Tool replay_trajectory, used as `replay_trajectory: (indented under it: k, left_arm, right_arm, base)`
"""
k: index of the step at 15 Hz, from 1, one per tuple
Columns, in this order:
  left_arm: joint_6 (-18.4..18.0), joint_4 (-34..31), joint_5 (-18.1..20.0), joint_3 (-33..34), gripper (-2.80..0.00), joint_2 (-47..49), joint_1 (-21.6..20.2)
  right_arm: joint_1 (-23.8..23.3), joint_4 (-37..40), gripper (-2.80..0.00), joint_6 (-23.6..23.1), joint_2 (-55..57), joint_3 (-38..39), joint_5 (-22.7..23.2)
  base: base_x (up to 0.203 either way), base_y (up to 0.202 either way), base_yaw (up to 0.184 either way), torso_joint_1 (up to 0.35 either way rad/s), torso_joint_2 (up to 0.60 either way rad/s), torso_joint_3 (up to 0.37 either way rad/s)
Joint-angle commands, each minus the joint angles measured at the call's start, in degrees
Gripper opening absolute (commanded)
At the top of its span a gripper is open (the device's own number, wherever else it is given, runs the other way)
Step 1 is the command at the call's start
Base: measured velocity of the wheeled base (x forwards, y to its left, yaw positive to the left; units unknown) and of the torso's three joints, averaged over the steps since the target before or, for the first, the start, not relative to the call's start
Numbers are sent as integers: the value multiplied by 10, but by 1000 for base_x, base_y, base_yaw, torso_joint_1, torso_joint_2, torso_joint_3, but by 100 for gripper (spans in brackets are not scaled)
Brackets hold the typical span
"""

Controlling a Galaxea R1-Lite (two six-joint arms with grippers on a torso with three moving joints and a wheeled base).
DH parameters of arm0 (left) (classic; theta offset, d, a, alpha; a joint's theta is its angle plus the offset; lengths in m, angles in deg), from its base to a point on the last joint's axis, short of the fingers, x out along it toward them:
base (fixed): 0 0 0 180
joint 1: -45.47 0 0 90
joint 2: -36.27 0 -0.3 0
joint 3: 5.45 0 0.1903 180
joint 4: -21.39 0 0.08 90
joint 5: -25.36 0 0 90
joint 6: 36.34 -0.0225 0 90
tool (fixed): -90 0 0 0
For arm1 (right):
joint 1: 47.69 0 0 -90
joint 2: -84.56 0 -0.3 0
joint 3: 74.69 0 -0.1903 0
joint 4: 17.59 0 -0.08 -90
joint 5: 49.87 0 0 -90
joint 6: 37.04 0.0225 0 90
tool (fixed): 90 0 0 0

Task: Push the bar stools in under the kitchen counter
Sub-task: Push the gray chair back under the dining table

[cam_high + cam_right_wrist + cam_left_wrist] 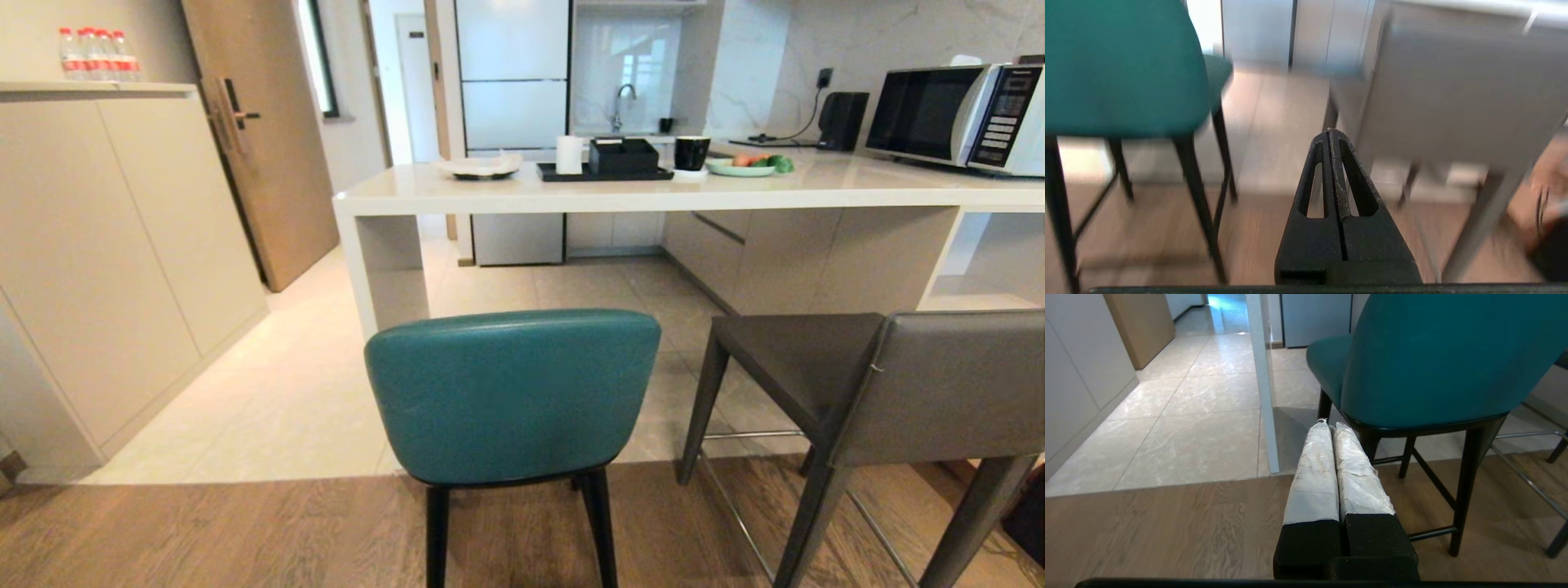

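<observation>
Head view has both stools, teal stool (513, 392) and grey stool (890, 384), not yet under the kitchen counter (620, 196); the left gripper (1331, 424) and right gripper (1329, 131) are clenched empty, so a shove on the teal one looks next.

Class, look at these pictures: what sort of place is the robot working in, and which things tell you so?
Most likely a home or apartment kitchen: a microwave on the long white counter, a sink tap behind, and two bar stools drawn up to the counter.

Two bar stools (512, 392), one kitchen counter (735, 196), one microwave (955, 118), one black cup (691, 153).
</observation>
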Motion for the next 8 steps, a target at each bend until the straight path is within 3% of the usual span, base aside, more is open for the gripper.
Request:
replay_trajectory:
  k: [1, 3, 6, 8]
  left_arm:
    - [-10, 2, -11, 2, -280, 0, 0]
    - [-22, 2, -46, 6, -280, 0, 0]
    - [-60, -1, -36, 21, -280, 0, -1]
    - [-42, -5, -45, 22, -280, 0, -1]
  right_arm:
    - [1, 27, -280, 17, -1, 5, -3]
    - [1, 29, -280, 18, -1, 5, -1]
    - [2, 36, -280, 14, -1, 5, 5]
    - [2, 36, -280, 38, -1, 5, -1]
  base:
    - [0, 0, 0, 0, 0, 0]
    - [0, 0, 0, 0, 0, 0]
    - [0, 0, 0, 0, 0, 0]
    - [0, 0, 0, 0, 0, 0]
